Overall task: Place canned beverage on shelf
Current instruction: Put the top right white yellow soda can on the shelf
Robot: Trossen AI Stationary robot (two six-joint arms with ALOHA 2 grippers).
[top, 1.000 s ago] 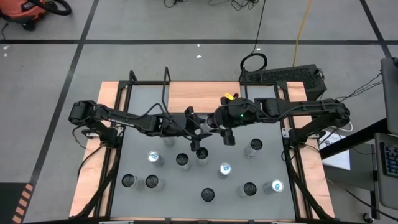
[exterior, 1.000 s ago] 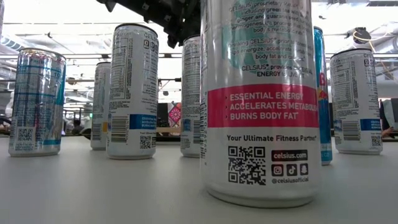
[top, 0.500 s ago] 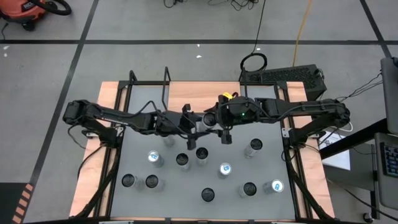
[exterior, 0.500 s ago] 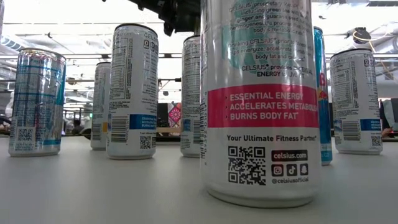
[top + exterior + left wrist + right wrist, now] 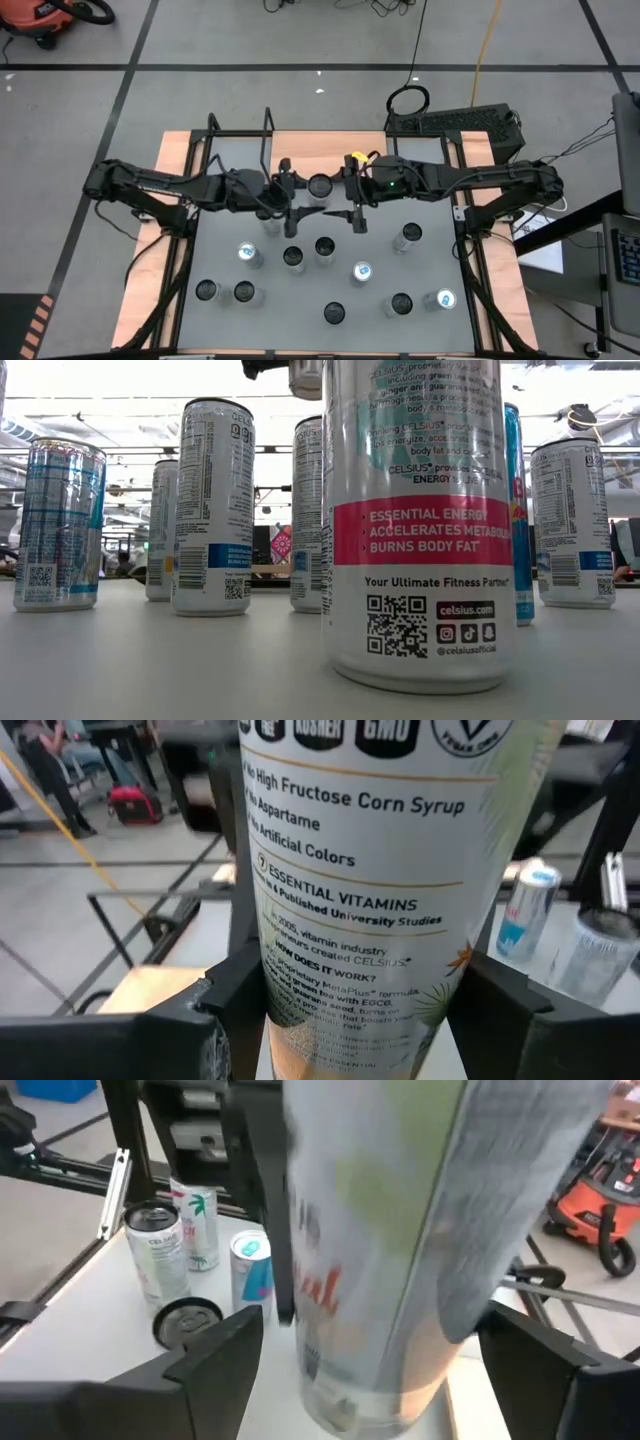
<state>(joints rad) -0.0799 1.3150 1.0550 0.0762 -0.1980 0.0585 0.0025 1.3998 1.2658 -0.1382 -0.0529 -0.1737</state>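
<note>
A white can (image 5: 320,185) with printed text hangs above the table's far middle, and its bottom (image 5: 305,378) shows at the top of the low view. My left gripper (image 5: 306,189) comes from the table's left and is shut on the can (image 5: 370,870). My right gripper (image 5: 344,192) comes from the right. It stands open with one finger on either side of the same can (image 5: 390,1250), and a gap shows on both sides. The shelf (image 5: 325,148), a light-wood board between black rod frames, lies at the table's far edge behind the can. My left gripper pinches the can's side wall (image 5: 300,1010) between its two fingers (image 5: 235,995), one on each side. The fingers come nearly level from the table's left. The can stands upright in the hold, lifted clear of the table.
Several cans stand on the grey tabletop (image 5: 215,240) nearer than the grippers, among them one (image 5: 325,246) just below the held can, one (image 5: 408,237) at the right and a large one (image 5: 415,520) close to the low camera. Black frame rods (image 5: 240,125) rise at the far left.
My left gripper has risen and drawn toward the table's far left with the can, which is now higher above the standing cans and still upright. My right gripper has tipped up toward level and opened, letting go of the can.
</note>
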